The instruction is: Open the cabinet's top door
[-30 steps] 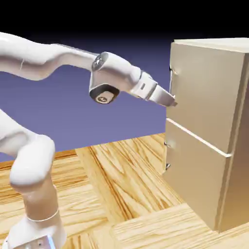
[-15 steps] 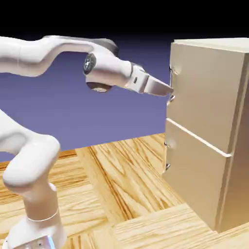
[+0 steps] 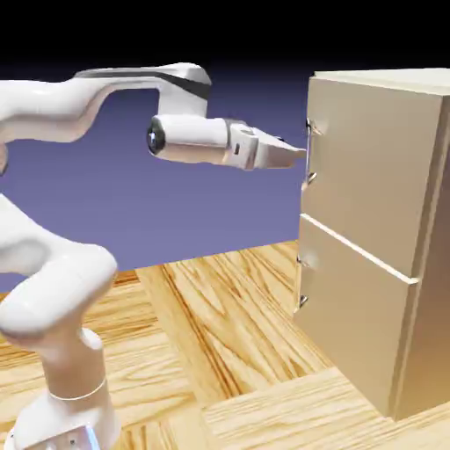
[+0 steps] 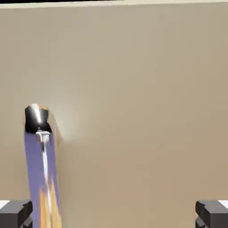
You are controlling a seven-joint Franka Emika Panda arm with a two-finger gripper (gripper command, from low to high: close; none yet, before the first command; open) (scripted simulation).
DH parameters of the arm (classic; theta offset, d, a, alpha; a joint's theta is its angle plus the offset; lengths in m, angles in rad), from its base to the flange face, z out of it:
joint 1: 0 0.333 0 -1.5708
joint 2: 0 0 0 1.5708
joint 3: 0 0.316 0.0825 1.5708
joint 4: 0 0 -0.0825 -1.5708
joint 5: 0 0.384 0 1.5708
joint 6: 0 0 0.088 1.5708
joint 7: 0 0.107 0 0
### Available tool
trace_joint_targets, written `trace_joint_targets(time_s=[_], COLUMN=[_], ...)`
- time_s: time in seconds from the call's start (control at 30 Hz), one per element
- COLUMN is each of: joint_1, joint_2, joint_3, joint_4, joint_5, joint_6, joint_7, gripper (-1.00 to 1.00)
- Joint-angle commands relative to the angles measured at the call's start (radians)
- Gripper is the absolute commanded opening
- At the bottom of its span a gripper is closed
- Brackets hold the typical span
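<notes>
The lower end of the upper door's silver handle (image 4: 37, 119) runs out of the hand view at its bottom edge, so its full length is cut off there. The end effector (image 3: 303, 153) is small in the exterior view, and whether its tips touch the handle cannot be told. The cabinet (image 3: 420, 81) is cut off at the exterior view's right, and the robot's arm (image 3: 61, 110) at its left.

The hand view shows what the exterior view does not: the two grey fingertips (image 4: 213, 214) stand wide apart with nothing between them but a view of the top door (image 4: 133, 102), the handle lying toward the left fingertip in that picture. The exterior view alone shows the lower door (image 3: 352, 308) with its own handle (image 3: 302, 301), and the cabinet upright on the wood-patterned surface (image 3: 211, 352). The top door sits above the lower one, closed, its handle along the edge nearer the robot.
</notes>
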Motion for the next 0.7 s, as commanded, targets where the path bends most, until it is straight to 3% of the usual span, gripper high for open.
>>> trace_joint_targets(time_s=[0.0,0.37,0.6,0.63,0.67], joint_1=[-0.015,-0.174,-0.359,-0.359,-0.359], joint_2=[-0.007,-0.079,-0.024,-0.024,-0.024], joint_3=[0.016,0.197,0.308,0.308,0.308], joint_4=[0.007,0.080,0.213,0.213,0.213], joint_5=[0.044,0.522,0.562,0.562,0.562], joint_6=[-0.002,-0.026,-0.056,-0.056,-0.056], joint_7=[-0.030,-0.362,-0.387,-0.387,-0.387], gripper=[0.00,0.00,0.00,-1.00,-1.00])
